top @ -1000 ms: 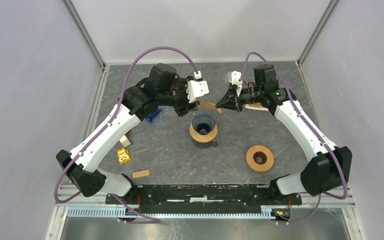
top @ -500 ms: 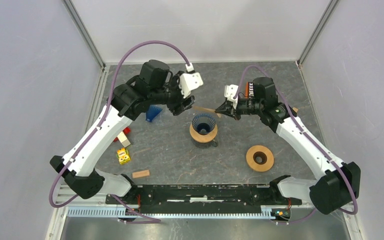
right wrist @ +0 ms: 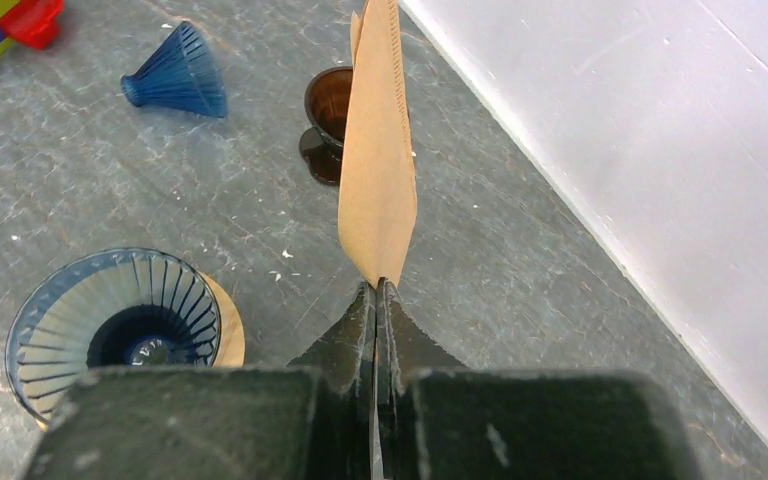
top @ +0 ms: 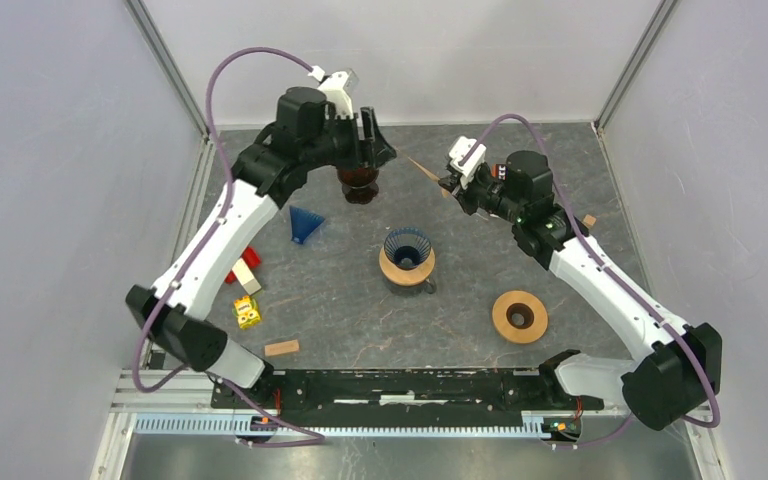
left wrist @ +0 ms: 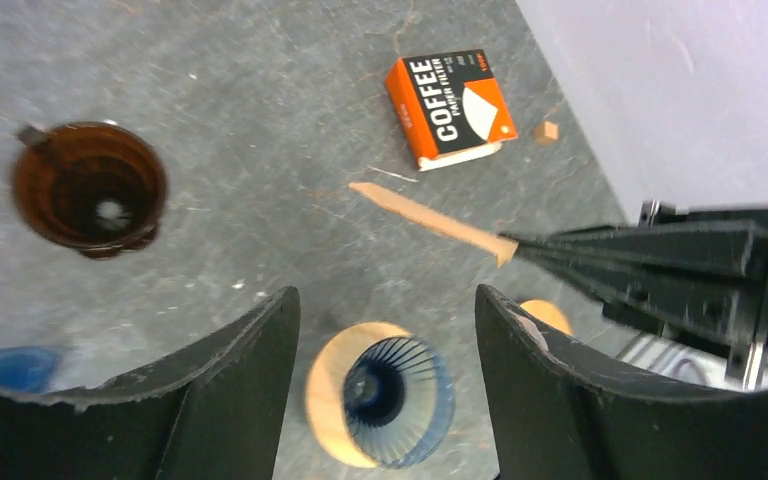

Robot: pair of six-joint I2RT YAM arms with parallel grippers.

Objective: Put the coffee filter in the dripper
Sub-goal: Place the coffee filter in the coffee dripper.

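Note:
The brown paper coffee filter is folded flat and pinched at its tip by my right gripper, which is shut on it. In the top view the filter sticks out left of the right gripper, in the air behind the dripper. The blue ribbed dripper stands on a wooden ring at the table's middle, empty; it also shows in the right wrist view. My left gripper is open and empty, high at the back. In its wrist view the dripper lies below the open gripper.
A brown glass cup stands behind the dripper. A second blue cone lies to the left. An orange coffee filter box lies at the back right. A wooden ring sits front right. Small blocks lie at the left.
My left gripper has opened a little more and swung up toward the back. My right gripper keeps the filter and has drawn it back a little.

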